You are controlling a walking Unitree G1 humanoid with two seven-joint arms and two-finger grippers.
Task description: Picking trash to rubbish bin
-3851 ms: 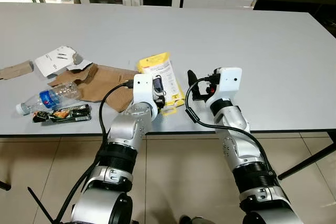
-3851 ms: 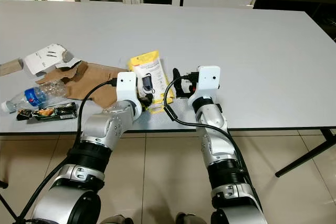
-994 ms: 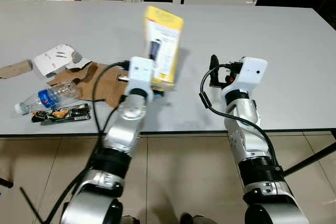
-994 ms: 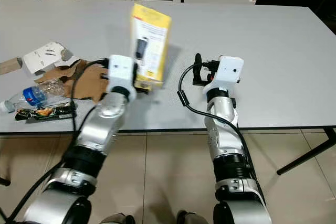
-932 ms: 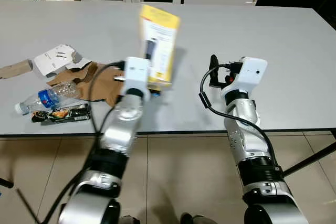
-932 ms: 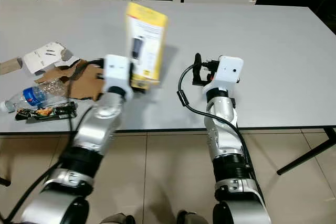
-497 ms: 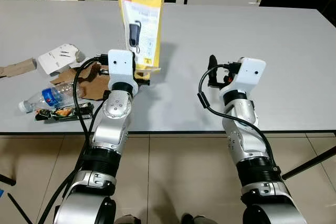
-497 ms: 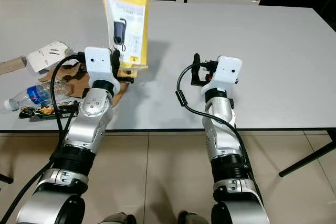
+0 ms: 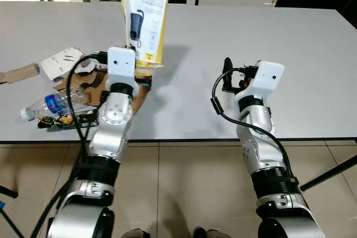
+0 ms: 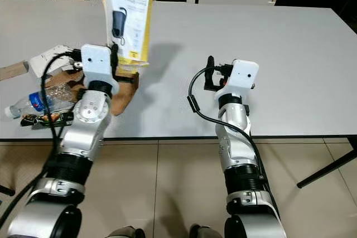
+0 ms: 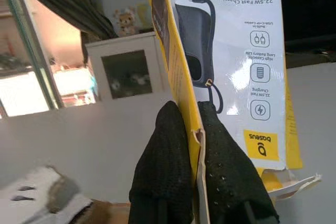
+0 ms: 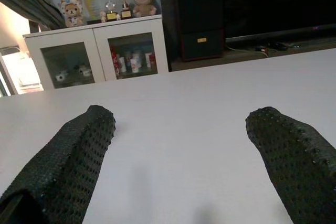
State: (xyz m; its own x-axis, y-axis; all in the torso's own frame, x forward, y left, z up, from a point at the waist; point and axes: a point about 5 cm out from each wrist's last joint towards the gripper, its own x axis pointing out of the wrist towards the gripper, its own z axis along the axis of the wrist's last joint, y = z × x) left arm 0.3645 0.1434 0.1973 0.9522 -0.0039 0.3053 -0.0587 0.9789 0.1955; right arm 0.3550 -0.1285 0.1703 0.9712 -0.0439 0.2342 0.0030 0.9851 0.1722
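Trash: yellow package [image 9: 144, 18] pinched upright, lifted clear above the surface [image 9: 234, 32].
Left hand [image 11: 195, 129]: fingers clamped on its lower edge.
Right hand [image 12: 186, 156]: fingers spread apart, hovering well above the table.
Farther left: bottle [image 9: 53, 103], brown paper [image 9: 134, 94], wrapper [image 9: 70, 120].

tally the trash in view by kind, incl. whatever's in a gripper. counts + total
Yellow package, pinched upright in the left gripper: 1
Plastic bottle: 1
Dark snack wrapper: 1
Brown cardboard or paper pieces: 2
White torn box: 1
Total: 6, with 5 on the table. The right gripper is open and holds nothing.
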